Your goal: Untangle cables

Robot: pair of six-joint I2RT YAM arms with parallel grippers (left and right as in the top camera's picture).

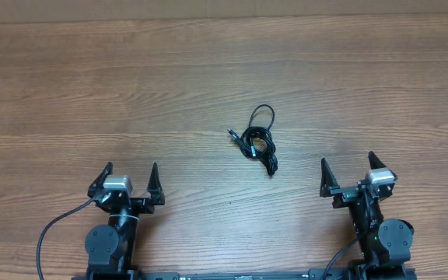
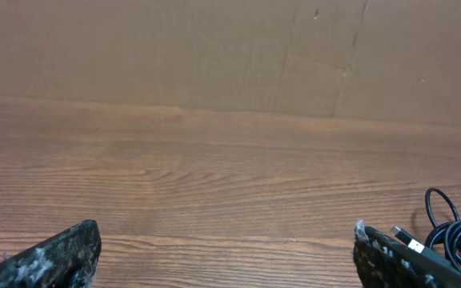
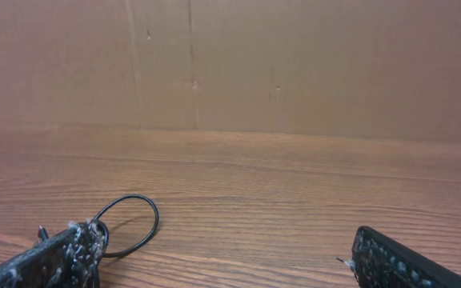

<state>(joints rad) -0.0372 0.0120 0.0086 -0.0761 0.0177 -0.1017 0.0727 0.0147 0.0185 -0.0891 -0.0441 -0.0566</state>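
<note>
Tangled cables [image 1: 257, 143], long axis near-to-far, loop at the far end

Likely a robotics lab bench: a wood-grain counter [image 1: 208, 70], a plain cardboard backdrop [image 3: 294, 64] ahead of the left tool [image 1: 131, 167] and right tool [image 1: 347, 161], and robot arms [image 1: 111, 233] behind them.

No readable text, labels, brands, numbers or signs in any view

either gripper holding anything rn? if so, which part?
Nothing held. Left gripper and right gripper are both open and empty. The cables lie in a bundle on the table, apart from both.
</note>
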